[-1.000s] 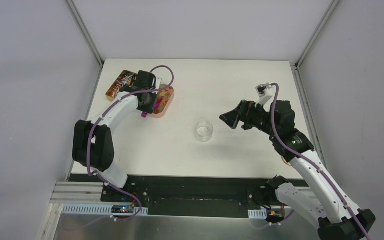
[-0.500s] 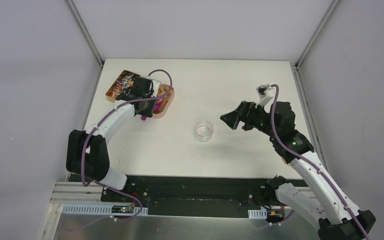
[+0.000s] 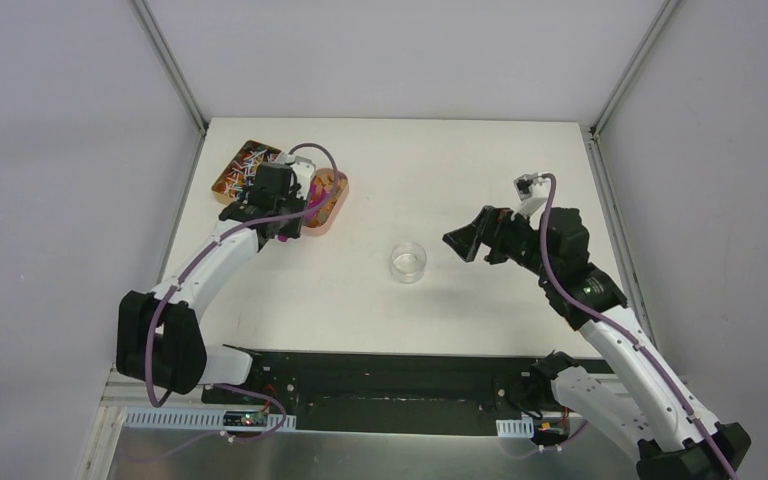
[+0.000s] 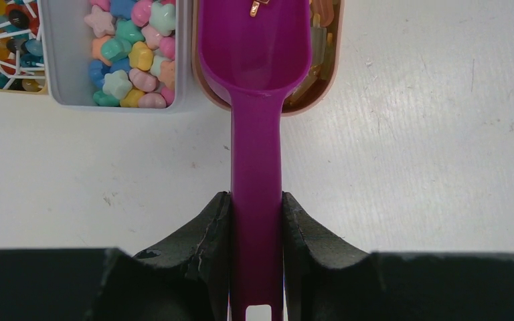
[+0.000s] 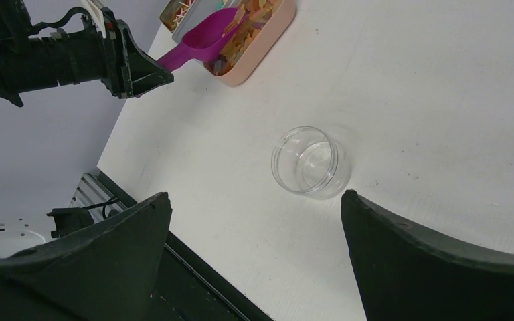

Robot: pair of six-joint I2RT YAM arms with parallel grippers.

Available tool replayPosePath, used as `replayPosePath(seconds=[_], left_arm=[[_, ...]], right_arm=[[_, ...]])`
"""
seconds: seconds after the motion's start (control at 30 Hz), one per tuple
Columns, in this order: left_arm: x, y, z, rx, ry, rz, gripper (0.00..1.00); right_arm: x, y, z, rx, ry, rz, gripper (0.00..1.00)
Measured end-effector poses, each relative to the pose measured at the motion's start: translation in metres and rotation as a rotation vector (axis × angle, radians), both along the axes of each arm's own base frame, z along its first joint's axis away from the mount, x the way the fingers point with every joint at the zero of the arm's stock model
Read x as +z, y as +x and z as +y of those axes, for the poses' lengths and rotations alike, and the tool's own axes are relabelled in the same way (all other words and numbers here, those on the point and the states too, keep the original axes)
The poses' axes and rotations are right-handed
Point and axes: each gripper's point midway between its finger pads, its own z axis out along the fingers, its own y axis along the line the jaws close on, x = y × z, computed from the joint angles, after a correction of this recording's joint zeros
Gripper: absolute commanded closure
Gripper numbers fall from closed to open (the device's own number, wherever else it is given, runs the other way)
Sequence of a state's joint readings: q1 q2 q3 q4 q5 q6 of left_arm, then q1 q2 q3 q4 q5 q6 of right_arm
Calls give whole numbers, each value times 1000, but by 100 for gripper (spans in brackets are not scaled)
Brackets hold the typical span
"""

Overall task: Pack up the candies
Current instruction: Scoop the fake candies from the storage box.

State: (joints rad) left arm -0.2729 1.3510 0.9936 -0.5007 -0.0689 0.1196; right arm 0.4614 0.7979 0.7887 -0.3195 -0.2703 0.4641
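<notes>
My left gripper (image 4: 256,200) is shut on the handle of a magenta scoop (image 4: 254,67). The scoop's bowl hangs over the near end of a pink oval tray (image 4: 331,73) of orange-amber candies (image 4: 321,33) and holds one amber piece (image 4: 260,7). Pastel pink, green, blue and yellow candies (image 4: 134,53) fill a grey tray to its left. In the top view the left gripper (image 3: 293,222) is at the table's far left. A clear lidless jar (image 3: 408,260) stands mid-table. My right gripper (image 3: 460,240) is open and empty just right of the jar (image 5: 311,162), above the table.
A third tray of lollipops with white sticks (image 4: 3,47) lies left of the grey tray, near the table's left edge. The trays (image 3: 250,165) sit at the far left corner. The black base rail (image 5: 194,267) runs along the near edge.
My left elbow has drawn back towards the near left, keeping the scoop over the near end of the amber tray. The right arm has barely moved.
</notes>
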Motion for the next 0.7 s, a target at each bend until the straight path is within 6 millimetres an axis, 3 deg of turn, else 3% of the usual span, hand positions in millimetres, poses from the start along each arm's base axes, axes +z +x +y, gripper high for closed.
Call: replayPosePath(seconds=[0.4,0.7], left_arm=[[23,-14,6,-39,5,-110,100],[61,-23,-6,-141,-29,-233,100]], right_arm=[[6,-3,-6,-22,1,-24,0],[1,-4,-15,-48,-44,-34,0]])
